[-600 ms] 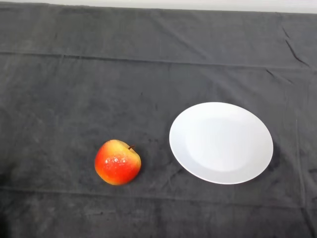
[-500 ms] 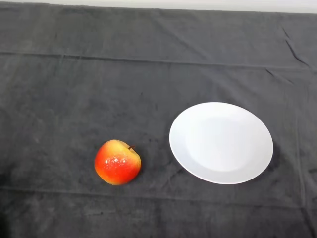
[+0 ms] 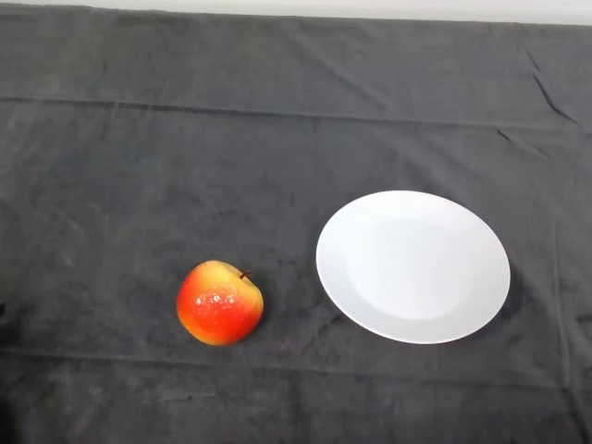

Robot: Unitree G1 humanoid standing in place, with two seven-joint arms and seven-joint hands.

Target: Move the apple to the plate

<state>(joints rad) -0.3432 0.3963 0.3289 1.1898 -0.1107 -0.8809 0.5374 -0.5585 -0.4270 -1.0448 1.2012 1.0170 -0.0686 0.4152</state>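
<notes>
A red and yellow apple (image 3: 219,302) with a short stem sits upright on the dark cloth, left of centre near the front. A round white plate (image 3: 413,266) lies flat on the cloth to the apple's right, a short gap apart from it. Nothing lies on the plate.
The dark cloth (image 3: 185,139) covers the whole table and has a few creases at the back right. The table's far edge runs along the top of the view.
</notes>
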